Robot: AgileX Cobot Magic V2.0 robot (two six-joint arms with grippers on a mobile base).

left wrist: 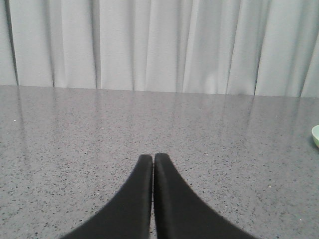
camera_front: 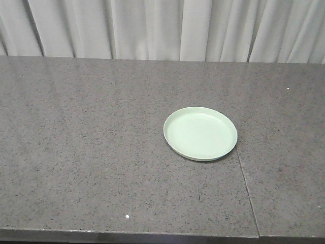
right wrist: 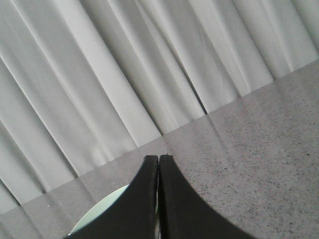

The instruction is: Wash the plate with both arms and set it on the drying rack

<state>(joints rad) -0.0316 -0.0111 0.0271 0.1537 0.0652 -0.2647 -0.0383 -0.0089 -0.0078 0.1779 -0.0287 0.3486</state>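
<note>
1. Pale mint-green, round and shallow with a low raised rim, the plastic-looking plate [camera_front: 200,133] lies flat and right way up on the speckled grey stone countertop [camera_front: 76,152]. It sits right of centre in the front view, its right edge just beside a thin seam [camera_front: 247,188] between slabs. Nothing touches it.
2. The right arm's black tapered gripper [right wrist: 158,157] has its tips pressed together with nothing between them. The plate shows only as a pale arc low in that tilted view, partly behind the left finger.
3. The left arm's black tapered gripper [left wrist: 153,157] is likewise closed and empty over bare counter. Only a sliver of the plate shows, at the far right edge of its view.
4. Likely trouble: the plate lies flush on a smooth slab, so a finger aimed at the low rim could shove it sideways rather than get under it. Slick plastic pinched at one edge may tip or slip out. Both sets of jaws must part before any grasp.
5. The drying rack appears in no view, nor does any sink, tap or sponge. The front view shows neither arm, and how high each gripper sits above the counter is hard to judge. A white pleated curtain [camera_front: 152,25] closes off the background.
</note>
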